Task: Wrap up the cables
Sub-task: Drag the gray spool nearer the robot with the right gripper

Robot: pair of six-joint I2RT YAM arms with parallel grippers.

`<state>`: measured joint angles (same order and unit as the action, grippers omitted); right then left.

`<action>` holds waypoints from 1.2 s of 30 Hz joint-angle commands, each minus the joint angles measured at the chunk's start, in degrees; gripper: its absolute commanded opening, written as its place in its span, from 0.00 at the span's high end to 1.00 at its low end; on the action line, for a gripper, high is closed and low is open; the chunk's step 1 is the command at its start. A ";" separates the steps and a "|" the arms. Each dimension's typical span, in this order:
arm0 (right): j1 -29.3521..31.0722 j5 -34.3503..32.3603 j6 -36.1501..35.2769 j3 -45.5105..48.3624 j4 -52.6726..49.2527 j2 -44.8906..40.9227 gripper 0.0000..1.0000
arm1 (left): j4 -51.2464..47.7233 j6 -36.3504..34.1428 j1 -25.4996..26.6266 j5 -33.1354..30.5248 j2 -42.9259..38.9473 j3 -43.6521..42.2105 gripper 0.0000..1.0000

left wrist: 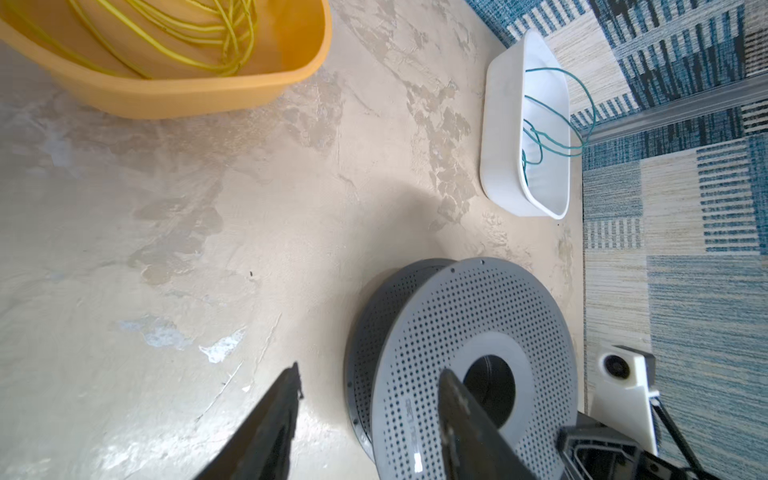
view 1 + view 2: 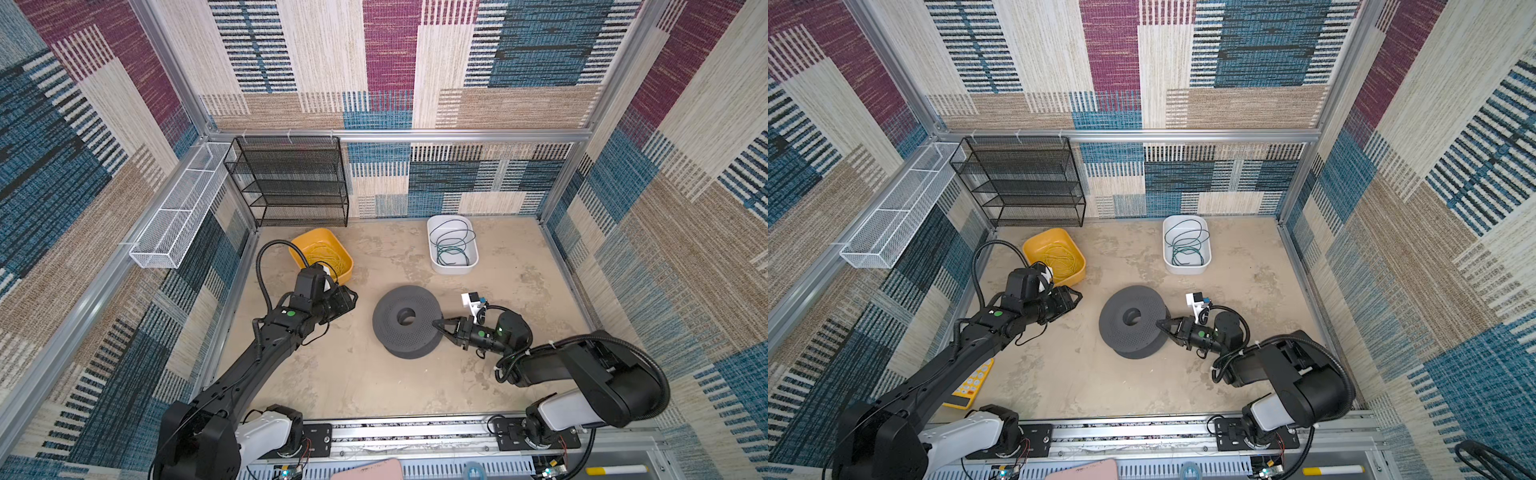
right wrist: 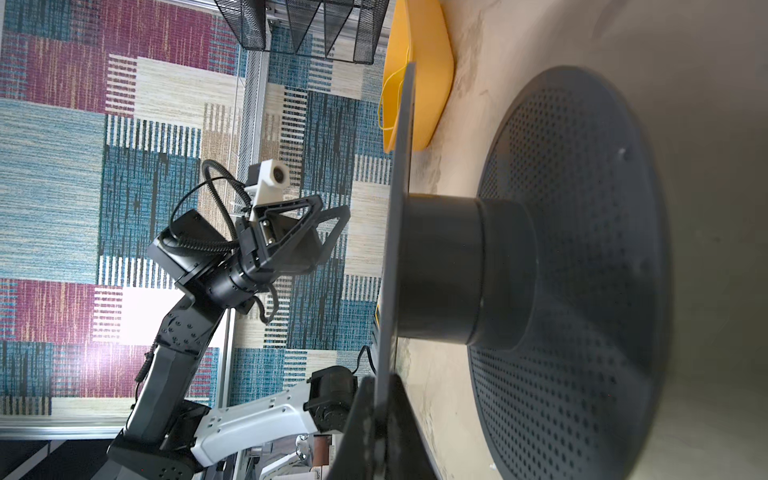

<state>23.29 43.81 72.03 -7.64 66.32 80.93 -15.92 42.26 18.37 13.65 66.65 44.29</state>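
Right jaws clamped on grey spool [image 2: 390, 332] rim, left jaws apart, empty, near its other side, teal cables [image 2: 451, 245] in white tub [image 2: 455, 269] beyond.

On the worktop [image 2: 353, 382] before me a grey spool [image 2: 390, 332] lies flat in the middle. Back left, a yellow bin [image 1: 166, 97] holds coiled yellow wire [image 2: 322, 254]; back right sits a white bin [image 2: 455, 269]. A black mesh rack [image 2: 286, 183] stands against the back wall, and a white basket [image 2: 174, 224] hangs on the left wall.
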 commanded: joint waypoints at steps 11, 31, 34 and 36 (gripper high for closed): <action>0.22 -2.98 -2.53 7.18 -6.50 -11.60 1.00 | 8.48 2.24 4.89 0.94 3.65 -3.43 0.45; 1.15 -4.86 -6.08 3.77 -11.43 -2.10 0.90 | 8.10 -0.60 5.82 -0.39 11.39 2.15 0.45; 1.15 -5.96 -7.71 3.47 -14.26 -2.26 0.87 | 8.23 -0.58 5.83 -1.66 11.58 2.38 0.45; 1.15 -7.65 -8.58 3.58 -16.94 -2.90 0.85 | 7.99 -0.67 5.86 -2.82 11.74 3.02 0.45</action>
<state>24.40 38.52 66.43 -3.75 53.95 78.59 -8.38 42.81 24.16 13.17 78.26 46.35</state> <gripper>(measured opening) 0.144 0.547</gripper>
